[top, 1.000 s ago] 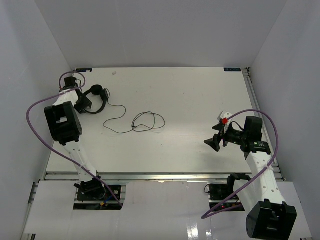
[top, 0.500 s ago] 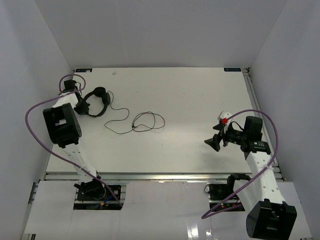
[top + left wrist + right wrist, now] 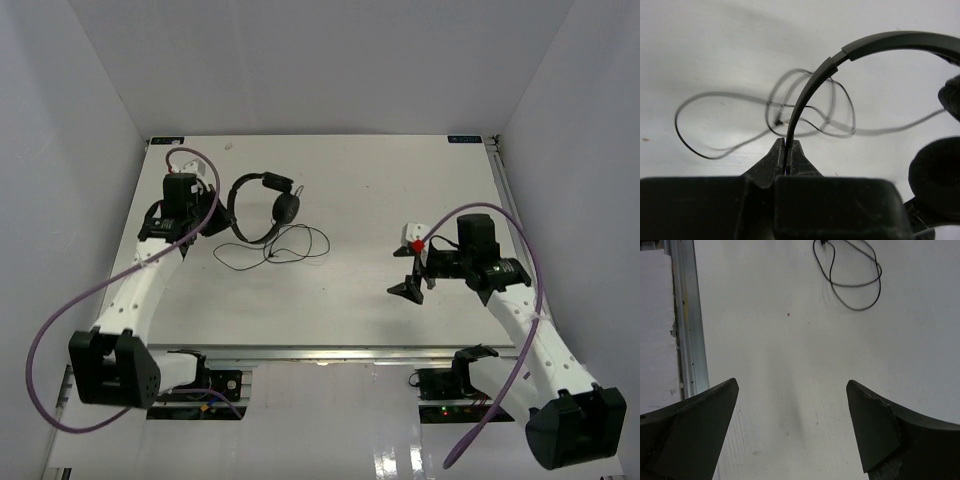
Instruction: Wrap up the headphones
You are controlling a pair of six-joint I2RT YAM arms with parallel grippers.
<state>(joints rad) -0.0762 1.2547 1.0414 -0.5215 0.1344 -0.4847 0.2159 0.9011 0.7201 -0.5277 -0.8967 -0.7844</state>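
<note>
The black headphones (image 3: 262, 208) are held above the left half of the white table (image 3: 380, 190), earcups (image 3: 286, 206) to the right. My left gripper (image 3: 224, 217) is shut on the thin headband (image 3: 810, 87), which passes between the fingertips in the left wrist view, with an earcup (image 3: 935, 175) at the right edge. The thin black cord (image 3: 292, 245) lies in loose loops on the table below the headphones; it also shows in the left wrist view (image 3: 692, 147) and the right wrist view (image 3: 855, 287). My right gripper (image 3: 406, 262) is open and empty over the right half, the cord well beyond its fingertips (image 3: 730, 390).
A metal rail (image 3: 320, 352) runs along the table's near edge and shows in the right wrist view (image 3: 687, 320). White walls (image 3: 90, 110) enclose the table on three sides. A purple cable (image 3: 60, 320) loops off each arm.
My left arm has swung right from the far-left corner, carrying the headphones by the headband toward the cord loops. My right gripper has moved a little left.
</note>
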